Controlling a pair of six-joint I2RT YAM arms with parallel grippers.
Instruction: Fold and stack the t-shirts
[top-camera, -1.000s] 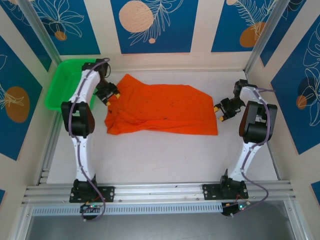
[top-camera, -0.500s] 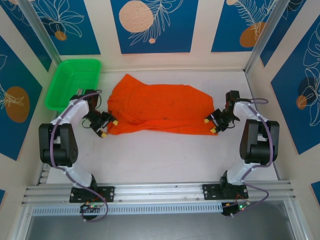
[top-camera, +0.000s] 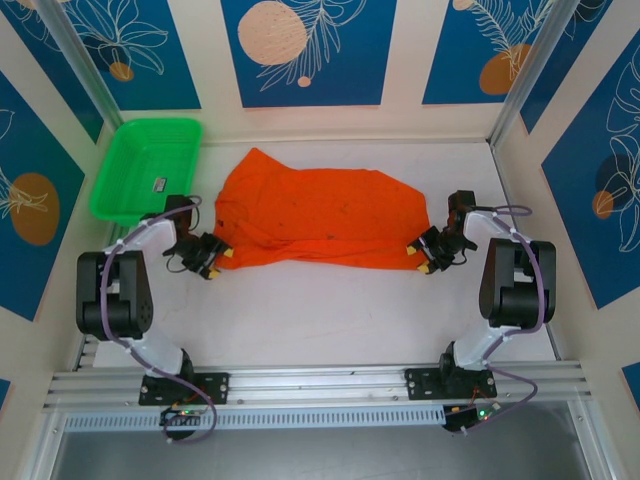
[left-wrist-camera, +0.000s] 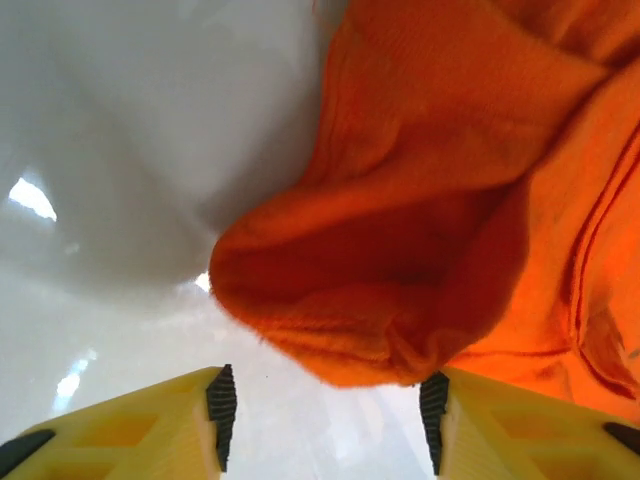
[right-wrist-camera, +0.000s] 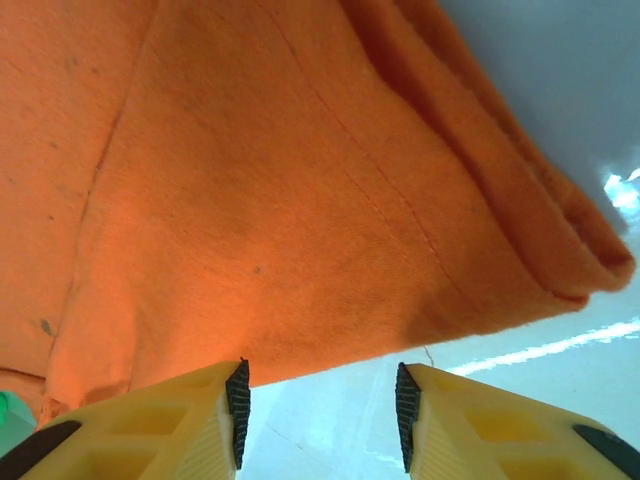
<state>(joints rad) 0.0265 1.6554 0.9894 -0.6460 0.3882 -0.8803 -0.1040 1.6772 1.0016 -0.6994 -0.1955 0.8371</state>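
Bright even light; glare on the table (left-wrist-camera: 100, 150), nearest t-shirt (left-wrist-camera: 450, 150) folds blurred.

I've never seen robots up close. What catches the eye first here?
A bright orange t-shirt lies loosely folded across the middle of the white table. The left gripper, yellow-fingered, stands open at the shirt's near left corner, and the right gripper stands open at its near right corner. A green tray sits in the far left corner.
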